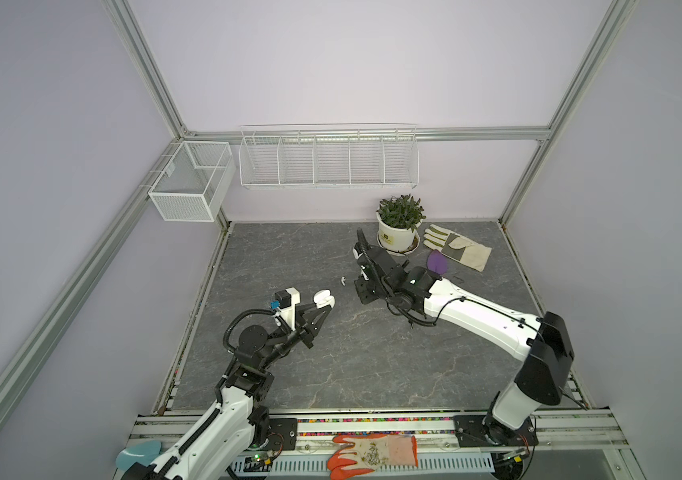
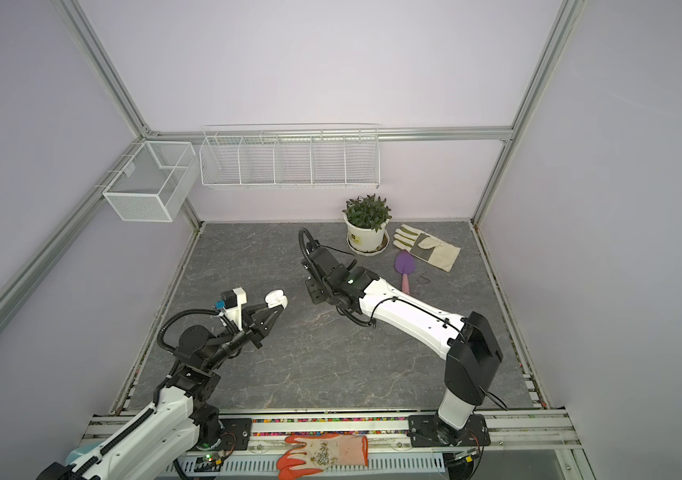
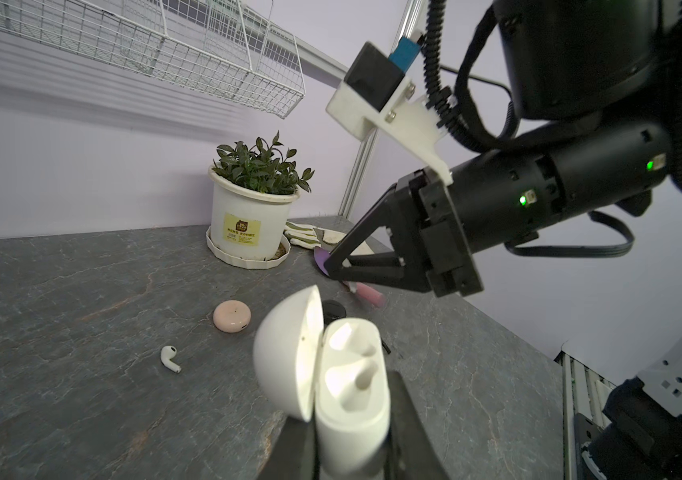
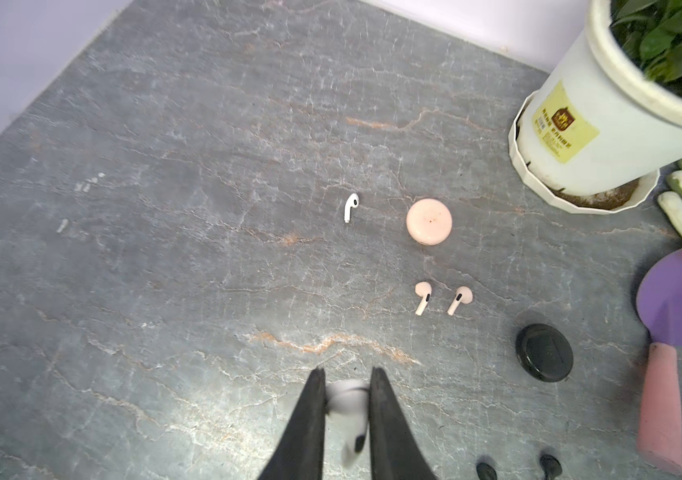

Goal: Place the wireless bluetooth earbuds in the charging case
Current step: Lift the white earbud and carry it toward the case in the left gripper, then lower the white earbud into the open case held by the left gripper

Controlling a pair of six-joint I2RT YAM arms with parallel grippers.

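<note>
- Left hand (image 1: 319, 308): I am seeing it clamping the base of the white charging case (image 3: 347, 374). The lid is hanging open, both sockets are showing, and the case is sitting raised clear of the tabletop (image 1: 331, 365).
- Right hand (image 4: 347, 382): its fingers are standing nearly together, pinching a white earbud (image 4: 351, 405) that is blurring in my wrist view. It is hanging well apart from the case.
- Second white earbud (image 4: 351, 206): lying loose on the tabletop between the two hands.
- Pink case (image 4: 429, 221): lying shut near that earbud, with the pink earbuds (image 4: 423, 296) lying side by side just beside it.
- Black case (image 4: 543, 352): lying shut near the purple trowel (image 4: 675, 299), with the black earbuds (image 4: 550, 464) showing at the frame's edge.
- Surface: the grey veined tabletop is also carrying a potted plant (image 4: 605, 124) and a pale work glove (image 1: 457, 251).
- Room: lilac walls are enclosing it, with a white wire rack (image 1: 328, 160) and a mesh basket (image 1: 190, 183) hanging on them. An orange glove (image 1: 372, 455) is lying on the front rail.
</note>
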